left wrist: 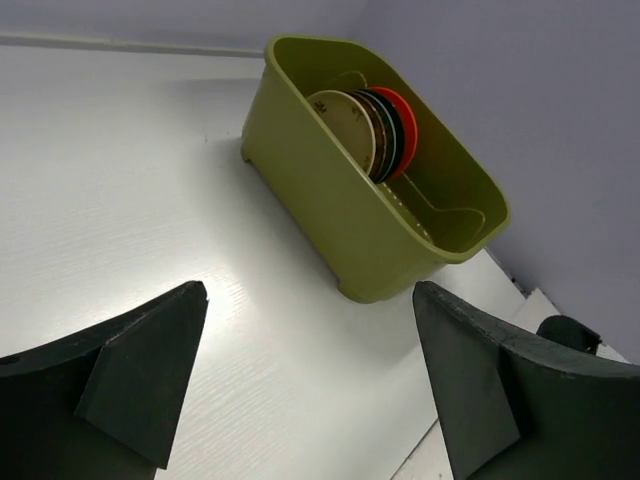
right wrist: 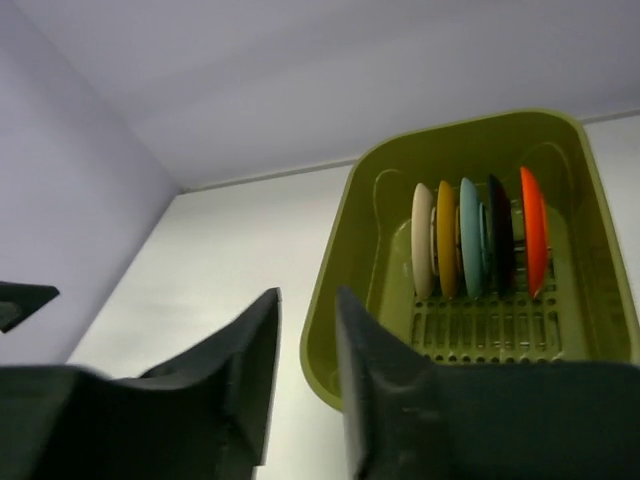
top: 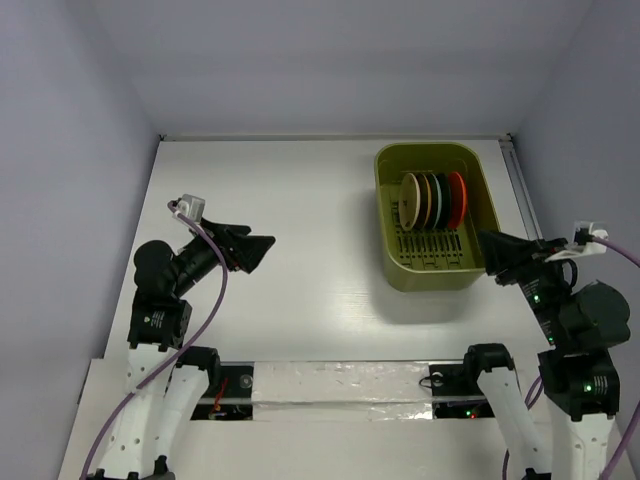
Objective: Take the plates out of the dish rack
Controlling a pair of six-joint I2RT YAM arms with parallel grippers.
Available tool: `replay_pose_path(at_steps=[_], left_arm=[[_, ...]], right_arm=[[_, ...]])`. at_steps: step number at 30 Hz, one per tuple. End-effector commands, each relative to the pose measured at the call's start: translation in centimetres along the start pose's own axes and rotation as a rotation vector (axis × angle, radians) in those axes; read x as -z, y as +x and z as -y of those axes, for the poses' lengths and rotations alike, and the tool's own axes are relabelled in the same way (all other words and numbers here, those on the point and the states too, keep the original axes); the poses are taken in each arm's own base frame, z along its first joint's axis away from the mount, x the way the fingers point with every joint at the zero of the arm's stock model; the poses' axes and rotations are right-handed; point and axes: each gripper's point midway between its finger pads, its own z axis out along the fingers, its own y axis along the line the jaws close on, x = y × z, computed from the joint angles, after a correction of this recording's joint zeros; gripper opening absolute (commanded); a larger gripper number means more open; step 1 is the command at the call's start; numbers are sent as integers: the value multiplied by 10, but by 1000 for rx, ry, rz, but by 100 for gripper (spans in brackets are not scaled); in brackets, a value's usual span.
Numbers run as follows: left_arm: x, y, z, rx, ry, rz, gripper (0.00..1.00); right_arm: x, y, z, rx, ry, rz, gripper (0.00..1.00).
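Observation:
The olive-green dish rack [top: 430, 262] stands at the right of the table. Several plates stand on edge in its slots: cream [top: 409, 201] at the left, then yellow, teal and dark ones, and orange-red [top: 458, 199] at the right. My left gripper [top: 263, 252] is wide open and empty over the table, well left of the rack [left wrist: 330, 205]; its view [left wrist: 310, 295] shows the cream plate [left wrist: 345, 120] facing it. My right gripper [top: 487, 250] is by the rack's near right corner, its jaws a narrow gap apart and empty [right wrist: 305, 295], with the rack [right wrist: 335, 260] and plates [right wrist: 470, 240] ahead.
A silver taped strip [top: 340, 381] runs along the near edge between the arm bases. A metal rail [top: 521, 190] lines the table's right edge, close to the rack. Walls close the table on the left, back and right.

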Motion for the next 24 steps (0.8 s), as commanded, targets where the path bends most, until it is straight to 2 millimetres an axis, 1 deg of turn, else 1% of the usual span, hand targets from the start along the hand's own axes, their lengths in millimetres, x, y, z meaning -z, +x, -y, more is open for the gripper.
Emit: replay_pose_path(at_steps=[1, 2, 3, 4, 5, 6, 7, 8, 9, 10, 11, 12, 13, 14, 15, 16, 17, 18, 19, 20, 21, 22, 23, 24], left_arm=[[0, -4, -6, -52, -22, 11, 80], [1, -2, -9, -60, -38, 11, 73], [1, -2, -10, -61, -41, 11, 64], [1, -1, -11, -62, -42, 12, 47], [1, 0, -16, -61, -64, 19, 40], [3, 4, -18, -54, -80, 10, 32], [4, 5, -20, -52, -91, 12, 16], [5, 3, -22, -52, -109, 21, 9], [6, 3, -24, -51, -119, 25, 3], [6, 2, -25, -51, -128, 29, 0], [7, 2, -29, -48, -151, 35, 0], [6, 3, -31, -45, -159, 35, 0], [6, 3, -32, -43, -161, 33, 0], [6, 4, -34, -40, -166, 30, 0], [6, 5, -35, -37, -172, 29, 0], [6, 5, -36, -35, -180, 28, 0], [6, 6, -37, -33, -183, 29, 0], [7, 6, -37, -31, -186, 30, 0], [8, 6, -37, -31, -186, 35, 3], [9, 6, -37, -30, -191, 41, 5], [10, 4, -36, -33, -191, 53, 7], [11, 4, -36, -34, -195, 56, 9], [12, 3, -36, -36, -197, 61, 10], [13, 2, -35, -39, -198, 70, 13]], right_arm=[[-16, 2, -2, 12, -35, -16, 31], [-24, 6, 2, 8, -22, -40, 18], [-28, 9, 6, 5, -6, -56, 14], [-32, 11, 10, 5, 8, -69, 5], [-37, 15, 13, 1, 19, -85, 1], [-46, 20, 20, -6, 45, -106, 0], [-51, 26, 25, -12, 60, -123, 0], [-56, 28, 29, -18, 72, -131, 0], [-67, 35, 33, -24, 76, -154, 0], [-73, 39, 38, -30, 92, -165, 0], [-80, 47, 34, -35, 78, -192, 0], [-87, 49, 38, -29, 105, -190, 0], [-100, 61, 44, -27, 135, -232, 0], [-107, 67, 45, -11, 153, -252, 0], [-114, 67, 41, 15, 186, -249, 0], [-126, 80, 46, 36, 227, -292, 0], [-132, 83, 47, 57, 247, -306, 0], [-142, 85, 53, 79, 294, -314, 0], [-142, 79, 53, 90, 306, -297, 0], [-150, 89, 61, 116, 344, -330, 3], [-153, 87, 71, 141, 398, -325, 6], [-157, 83, 73, 156, 415, -321, 9], [-164, 91, 78, 176, 438, -353, 17], [-166, 92, 81, 190, 457, -364, 20]])
